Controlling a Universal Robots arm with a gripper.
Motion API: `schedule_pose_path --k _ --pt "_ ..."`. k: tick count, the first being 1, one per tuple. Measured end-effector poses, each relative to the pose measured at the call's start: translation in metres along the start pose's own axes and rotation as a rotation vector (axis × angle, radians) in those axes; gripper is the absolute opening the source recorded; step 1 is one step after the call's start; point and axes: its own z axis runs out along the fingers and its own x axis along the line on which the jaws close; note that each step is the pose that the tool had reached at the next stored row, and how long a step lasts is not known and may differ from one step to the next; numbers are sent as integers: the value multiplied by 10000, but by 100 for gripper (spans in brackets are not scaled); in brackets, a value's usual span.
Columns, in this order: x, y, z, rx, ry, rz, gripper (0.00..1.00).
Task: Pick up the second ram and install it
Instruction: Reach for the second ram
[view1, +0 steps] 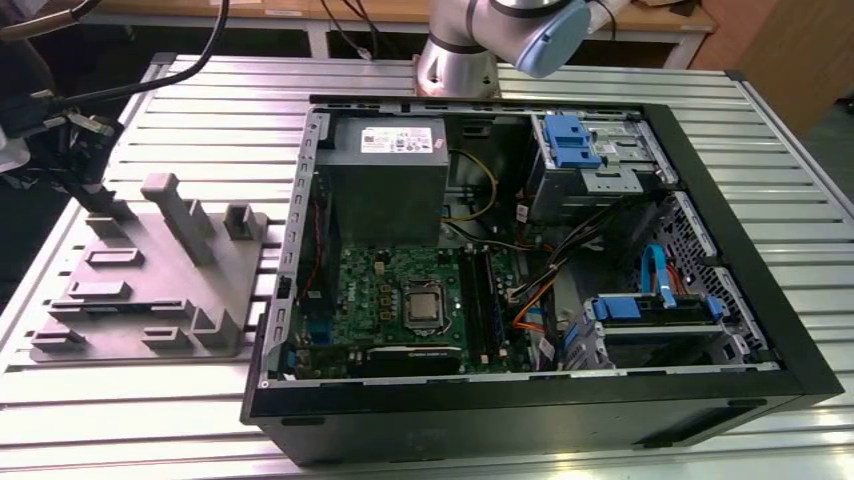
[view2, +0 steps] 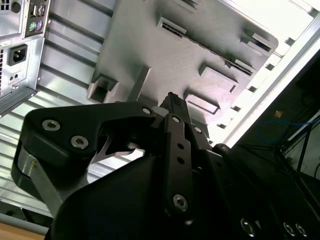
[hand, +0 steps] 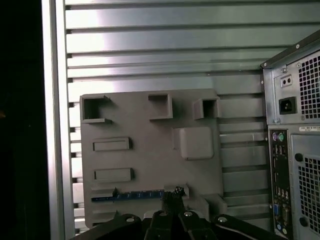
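The open black computer case (view1: 534, 420) lies on the slatted metal table (view1: 160, 400). It holds one grey power supply (view1: 387, 150), one green motherboard (view1: 387, 290) with one processor socket (view1: 424, 305), and two drive cages with blue latches (view1: 581, 140) (view1: 647, 308). A blue cable (view1: 654, 275) and orange cables (view1: 527, 295) run between them. I cannot tell whether the dark slots beside the socket hold anything.

On the exterior view's left, just beside the case, sits the grey fixture tray (hand: 150, 165). In the first wrist view I count three open-sided pockets along one edge (hand: 95, 107) (hand: 160, 105) (hand: 206, 107). There are also two flat rectangular blocks (hand: 112, 144) (hand: 114, 174) and one rounded square pad (hand: 195, 142).

The second ram (hand: 127, 196) stands on edge in a narrow slot of that tray, showing as a thin strip with a blue line along it.

My gripper (hand: 173, 194) hangs over the tray at one end of that stick. My jaws are together and not touching the board.
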Motion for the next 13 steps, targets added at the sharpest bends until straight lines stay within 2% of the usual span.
schedule_pose_path --k 13 --pt "77 -65 166 1 0 1 7"
